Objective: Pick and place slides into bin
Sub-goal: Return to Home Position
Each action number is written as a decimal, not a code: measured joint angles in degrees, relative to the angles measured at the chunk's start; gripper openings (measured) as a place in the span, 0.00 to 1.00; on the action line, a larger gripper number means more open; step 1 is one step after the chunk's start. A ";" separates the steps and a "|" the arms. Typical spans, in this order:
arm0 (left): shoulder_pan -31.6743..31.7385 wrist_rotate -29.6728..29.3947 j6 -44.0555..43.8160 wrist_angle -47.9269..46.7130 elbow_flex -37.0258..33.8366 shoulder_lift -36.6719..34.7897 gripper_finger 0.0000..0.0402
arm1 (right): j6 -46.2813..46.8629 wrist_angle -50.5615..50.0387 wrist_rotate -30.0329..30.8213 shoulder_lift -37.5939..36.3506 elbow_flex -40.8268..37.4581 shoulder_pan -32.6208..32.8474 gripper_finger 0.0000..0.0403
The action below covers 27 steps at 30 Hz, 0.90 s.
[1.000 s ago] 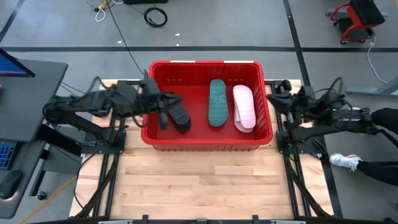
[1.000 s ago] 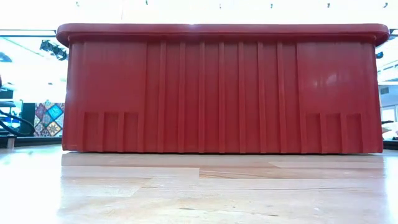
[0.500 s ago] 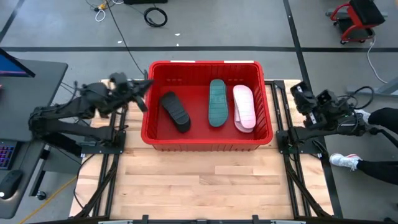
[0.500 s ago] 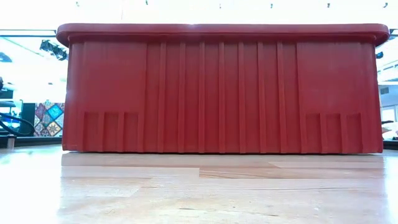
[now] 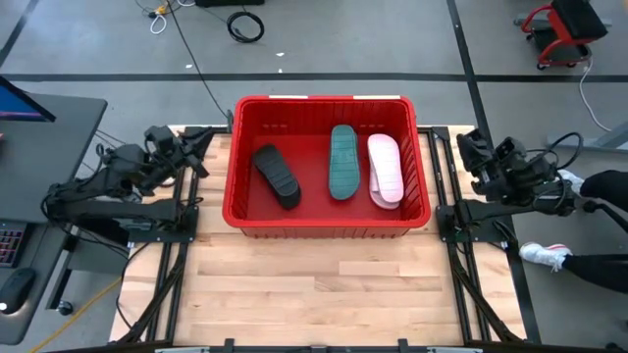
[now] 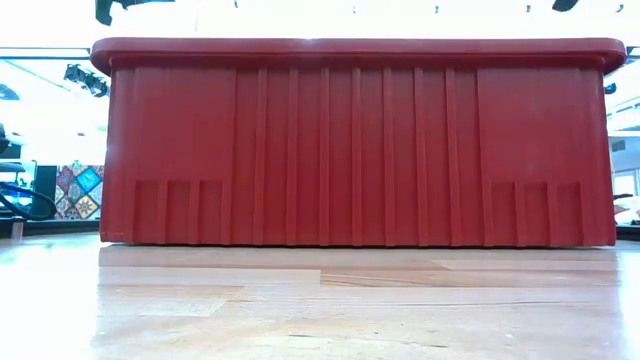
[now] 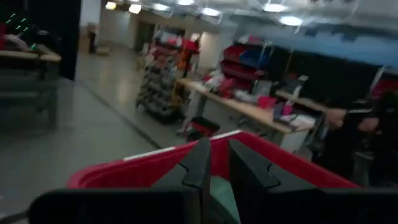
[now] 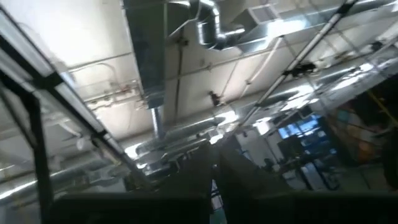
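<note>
The red bin stands at the far middle of the table; its front wall fills the low view. Four slides lie on the bin's floor: a black one at the left, a teal one in the middle and two pale pink-white ones, one on top of the other, at the right. My left gripper hangs level, outside the bin's left wall. It points at the bin, with a narrow gap between its fingers and nothing in it. My right gripper is beyond the bin's right wall, shut, tipped up toward the ceiling.
Bare wooden tabletop stretches from the bin to the near edge. A dark desk stands left of the table. At the right lie cables and a person's shoe.
My left gripper has drawn back out of the bin, over its left wall, toward the table's left edge, sinking and turning level. The black slide has stayed on the bin's floor. My right gripper has moved a little toward the right edge and tipped upward.
</note>
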 joint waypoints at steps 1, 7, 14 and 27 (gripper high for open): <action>0.01 0.86 0.55 2.34 -2.17 -1.37 0.15 | 0.22 0.01 1.43 -0.35 -0.13 0.00 0.07; -0.01 20.28 0.07 27.19 -18.92 -10.15 0.15 | 0.44 3.97 2.13 -2.82 -2.70 0.00 0.07; -0.01 35.25 -4.47 47.51 -33.15 -18.84 0.13 | -1.29 26.63 -3.79 -7.27 -16.56 0.00 0.07; -0.04 43.99 -6.32 45.15 -42.96 -26.10 0.15 | -1.57 35.31 -8.28 -9.47 -26.12 0.00 0.07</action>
